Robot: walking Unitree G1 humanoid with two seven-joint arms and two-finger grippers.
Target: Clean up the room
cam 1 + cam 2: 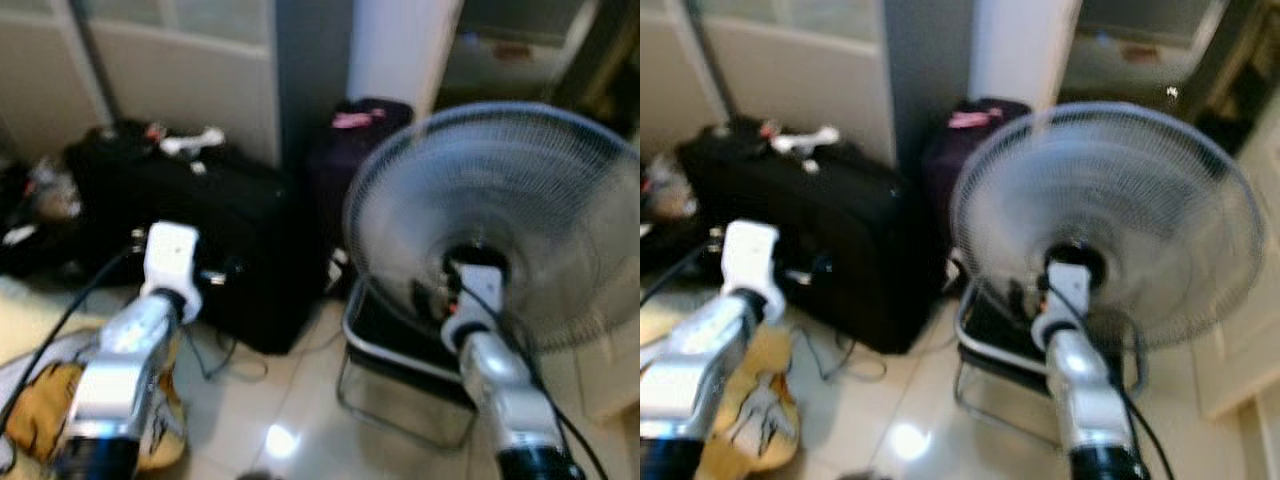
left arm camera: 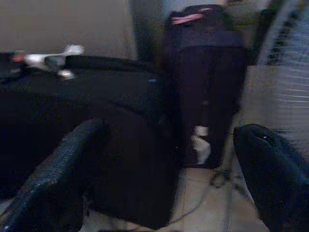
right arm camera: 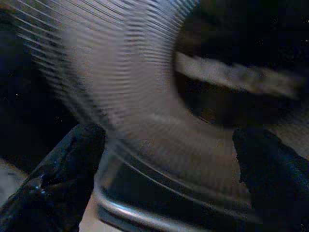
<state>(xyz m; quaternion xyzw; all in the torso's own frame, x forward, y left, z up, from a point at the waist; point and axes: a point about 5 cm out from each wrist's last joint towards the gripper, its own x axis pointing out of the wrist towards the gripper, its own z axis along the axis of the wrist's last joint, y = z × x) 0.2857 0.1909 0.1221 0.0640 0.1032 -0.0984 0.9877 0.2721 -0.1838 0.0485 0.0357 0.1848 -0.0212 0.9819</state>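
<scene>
Right wrist view: right gripper fingers spread wide, nothing held, right up against the fan grille. Fan stands on a metal-framed chair. Left gripper also wide open and empty, facing black suitcase; dark bag beside it, yellow cloth under left arm

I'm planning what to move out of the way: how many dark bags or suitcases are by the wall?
2: a wide black suitcase on the floor on the left, and an upright dark bag beside it, partly behind the fan. More may be hidden.
</scene>
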